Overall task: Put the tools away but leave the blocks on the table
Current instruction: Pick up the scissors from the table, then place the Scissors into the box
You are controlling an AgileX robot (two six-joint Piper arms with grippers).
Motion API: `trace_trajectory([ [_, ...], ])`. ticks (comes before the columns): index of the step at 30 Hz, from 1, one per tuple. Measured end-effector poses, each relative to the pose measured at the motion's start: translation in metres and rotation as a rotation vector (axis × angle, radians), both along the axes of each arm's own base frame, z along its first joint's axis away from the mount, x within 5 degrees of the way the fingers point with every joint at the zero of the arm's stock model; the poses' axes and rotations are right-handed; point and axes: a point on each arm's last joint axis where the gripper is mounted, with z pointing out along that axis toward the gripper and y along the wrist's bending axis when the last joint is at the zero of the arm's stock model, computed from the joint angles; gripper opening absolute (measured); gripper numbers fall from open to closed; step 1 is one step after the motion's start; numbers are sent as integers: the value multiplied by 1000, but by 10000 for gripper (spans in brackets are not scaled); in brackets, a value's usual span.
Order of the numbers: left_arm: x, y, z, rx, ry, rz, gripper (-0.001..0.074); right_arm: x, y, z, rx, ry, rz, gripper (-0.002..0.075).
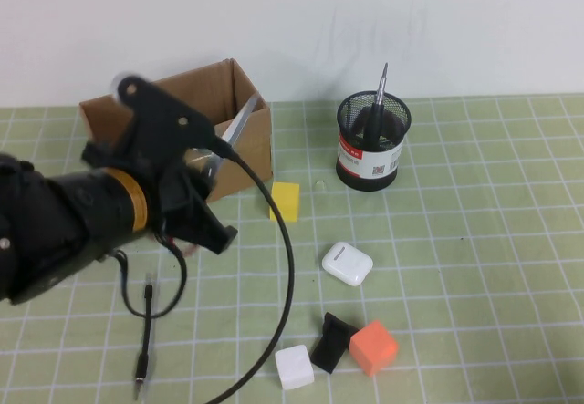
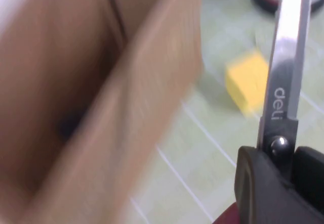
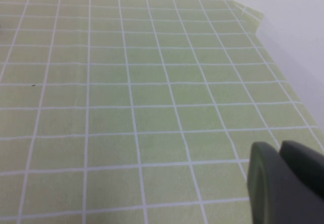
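Note:
My left gripper [image 1: 208, 160] is shut on the red-handled scissors [image 1: 239, 123], whose steel blades point up over the right wall of the cardboard box [image 1: 182, 94]. In the left wrist view the blade [image 2: 288, 57] rises from between the black fingers [image 2: 250, 183], next to the box wall [image 2: 126, 107] and above the yellow block [image 2: 245, 80]. The screwdriver [image 1: 380, 94] stands in the black mesh cup [image 1: 370, 144]. A thin black rod [image 1: 143, 349] lies at the front left. The yellow [image 1: 285, 201], white [image 1: 294, 366], orange [image 1: 373, 347] and black [image 1: 333, 340] blocks sit on the table [image 1: 493, 240]. My right gripper [image 3: 283, 176] is shut over bare mat, outside the high view.
A glossy white rounded case [image 1: 347, 263] lies mid-table between the yellow block and the front group of blocks. A black cable [image 1: 288, 267] hangs from the left arm and loops to the front edge. The mat's far corner [image 3: 248, 11] meets the white wall.

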Motion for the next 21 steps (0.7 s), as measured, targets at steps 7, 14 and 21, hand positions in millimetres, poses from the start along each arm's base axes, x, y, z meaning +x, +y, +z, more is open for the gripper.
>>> trace_trajectory([
  [7, 11, 5, 13, 132, -178, -90, 91, 0, 0, 0, 0, 0, 0, -11],
  [14, 40, 33, 37, 83, -264, 25, 91, 0, 0, 0, 0, 0, 0, -11],
  [21, 63, 36, 37, 118, -308, -1, 91, 0, 0, 0, 0, 0, 0, -11],
])
